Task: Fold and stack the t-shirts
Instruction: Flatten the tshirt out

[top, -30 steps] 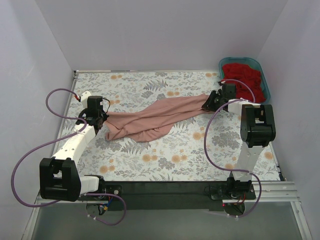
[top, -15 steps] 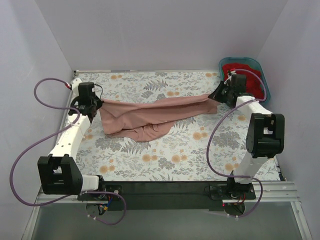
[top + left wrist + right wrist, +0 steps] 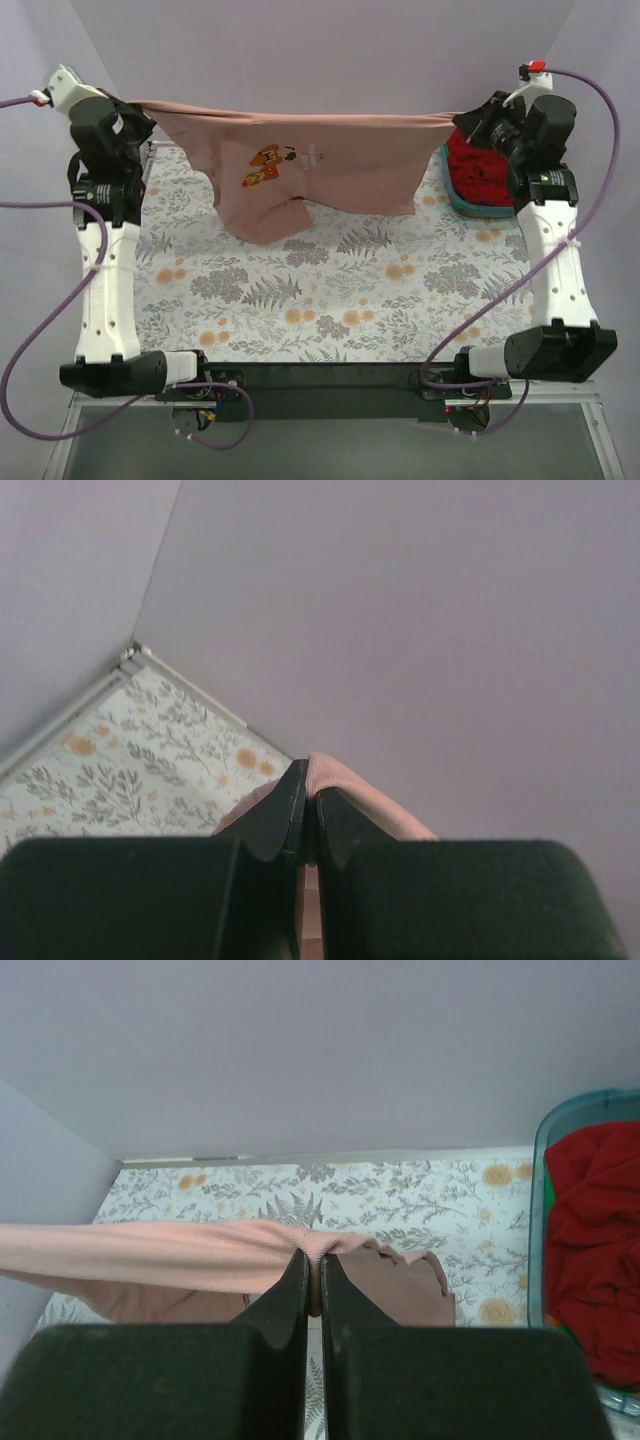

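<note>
A grey-and-orange floral cloth (image 3: 330, 300) lies spread over the desk (image 3: 330, 372). Above its far half, the dusty salmon-pink cloth t-shirt (image 3: 340, 165) hangs stretched out in the air, its printed chest facing forward. The left gripper (image 3: 140, 108) is clamped on one top corner and the right gripper (image 3: 468, 118) on the other. At the far right, a teal oval plastic tub (image 3: 468, 206) holds the crumpled bright red t-shirt (image 3: 482, 168).
</note>
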